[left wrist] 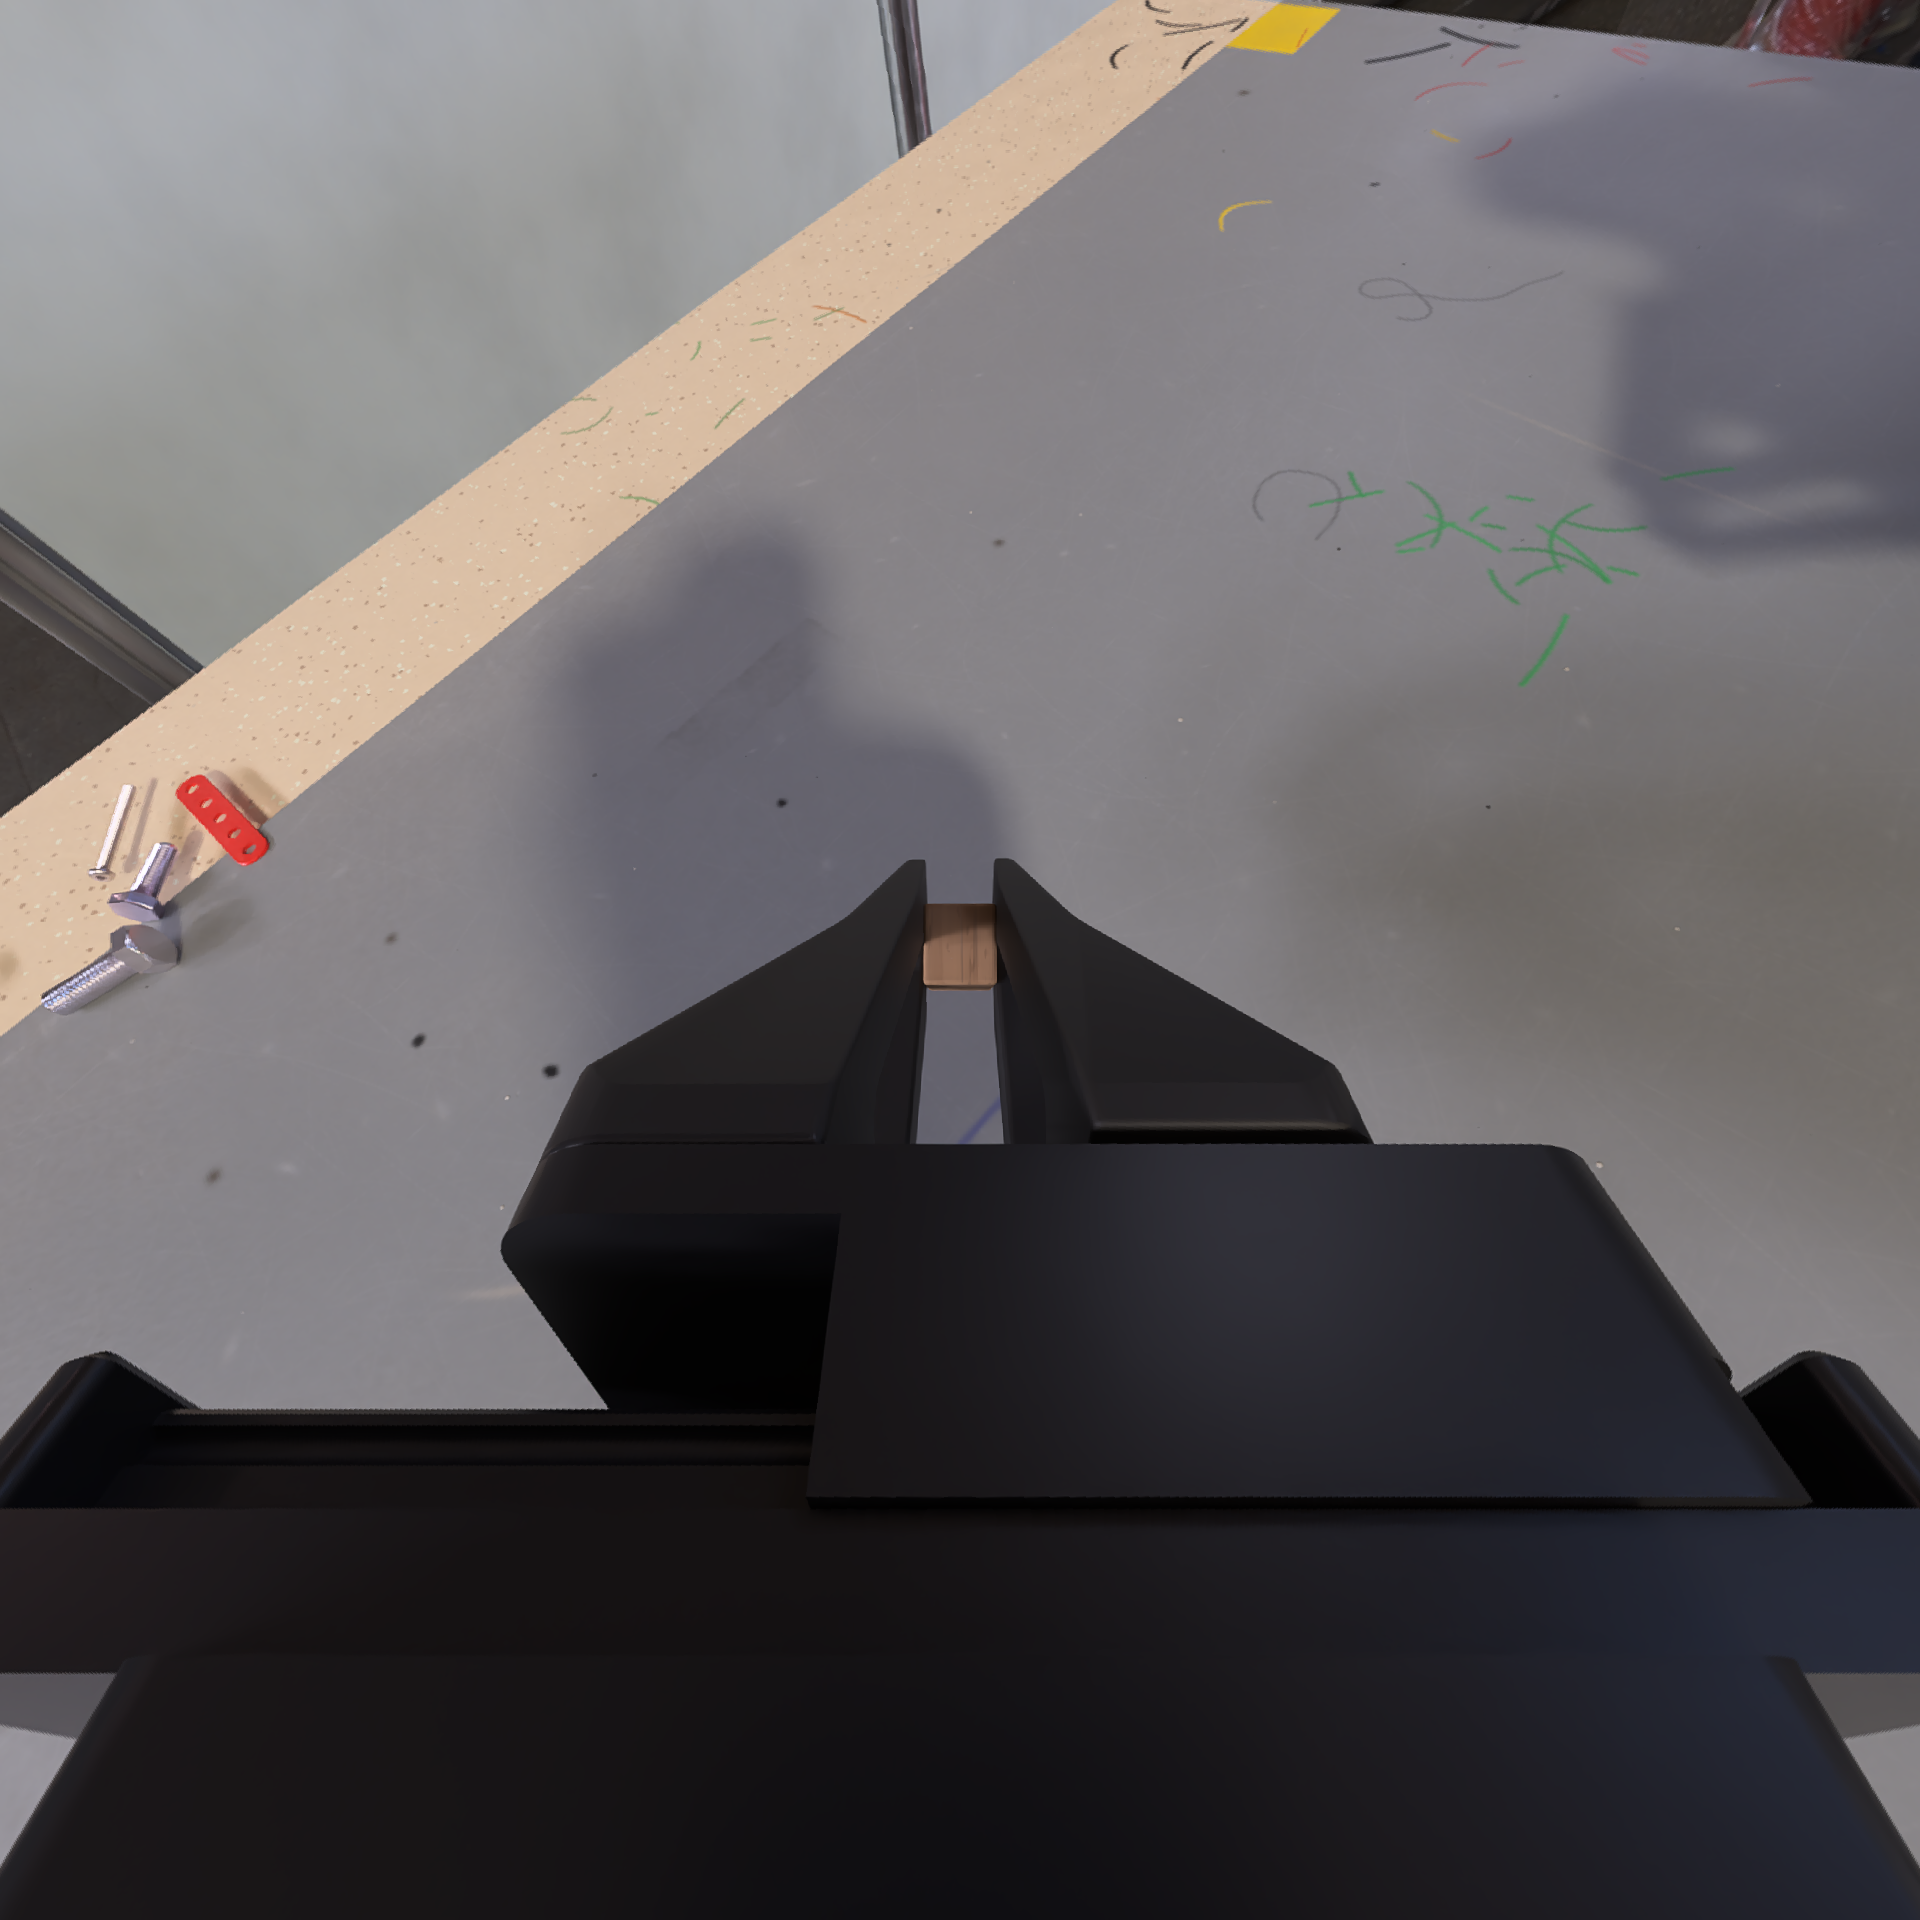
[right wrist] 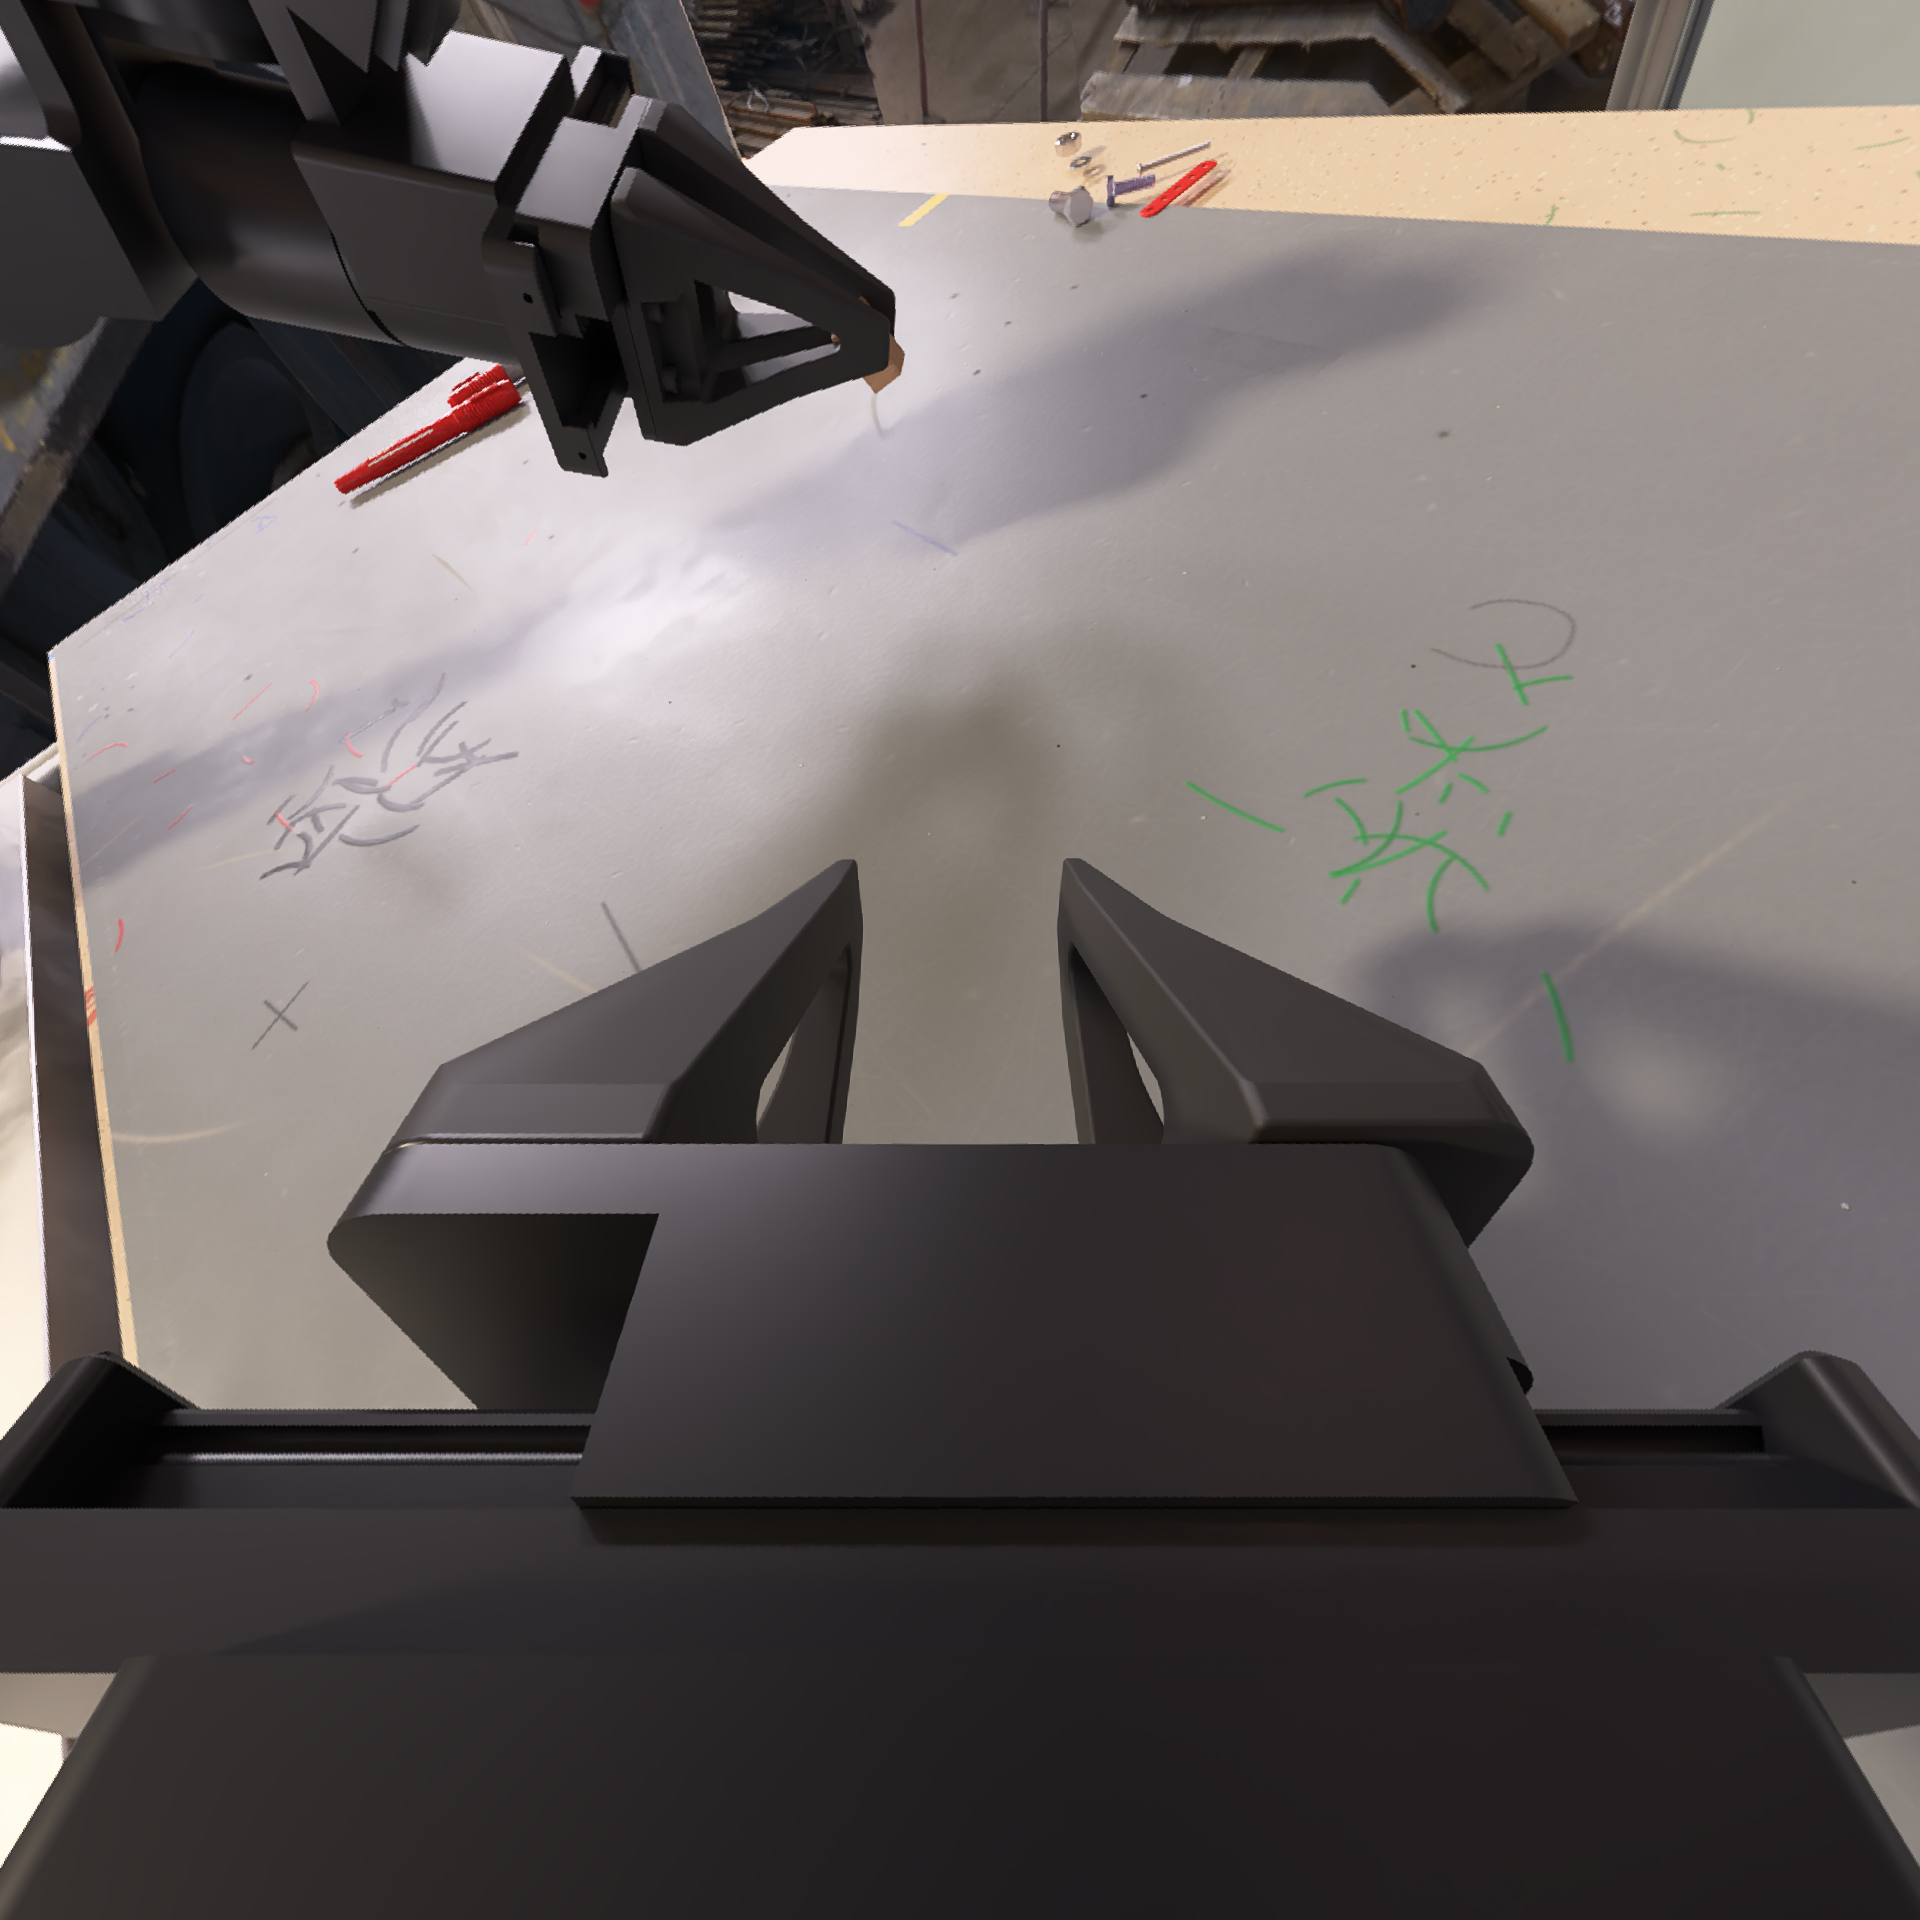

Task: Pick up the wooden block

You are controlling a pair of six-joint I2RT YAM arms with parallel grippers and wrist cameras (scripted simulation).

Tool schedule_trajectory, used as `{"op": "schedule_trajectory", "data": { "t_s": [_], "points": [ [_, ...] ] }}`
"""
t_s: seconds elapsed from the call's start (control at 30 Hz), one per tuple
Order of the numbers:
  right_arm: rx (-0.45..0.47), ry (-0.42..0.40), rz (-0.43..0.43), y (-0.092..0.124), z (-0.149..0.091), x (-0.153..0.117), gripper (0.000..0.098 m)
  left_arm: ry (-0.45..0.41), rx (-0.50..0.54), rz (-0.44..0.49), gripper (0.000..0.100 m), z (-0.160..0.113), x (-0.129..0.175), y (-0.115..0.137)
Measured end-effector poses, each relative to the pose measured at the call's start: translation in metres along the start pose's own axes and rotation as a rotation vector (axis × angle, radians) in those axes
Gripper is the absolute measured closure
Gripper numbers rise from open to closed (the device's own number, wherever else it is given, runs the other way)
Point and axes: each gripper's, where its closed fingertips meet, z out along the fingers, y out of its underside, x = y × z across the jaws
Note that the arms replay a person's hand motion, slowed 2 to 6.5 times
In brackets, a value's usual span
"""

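Left wrist view: my left gripper (left wrist: 959,883) is clamped on the wooden block (left wrist: 959,943), held between my fingertips above the grey table (left wrist: 1143,675). I should keep squeezing steadily and rise straight. My right gripper (right wrist: 958,883) hangs apart, empty.

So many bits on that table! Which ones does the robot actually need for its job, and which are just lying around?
Needed for the job:
- wooden block
- left gripper, shut on the block

Just lying about:
- red perforated strip
- two bolts
- thin screw
- red marker pens
- right gripper, open and empty
- scribbled grey table
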Motion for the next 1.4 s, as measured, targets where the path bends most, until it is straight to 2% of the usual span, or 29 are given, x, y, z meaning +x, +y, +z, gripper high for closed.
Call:
{"op": "schedule_trajectory", "data": {
  "t_s": [1.4],
  "points": [
    [-0.001,-0.004,0.012,0.0004,0.0004,0.0002,0.0653,0.000,0.000,-0.001,0.090,0.0002,-0.0001,0.0001]
  ]
}}
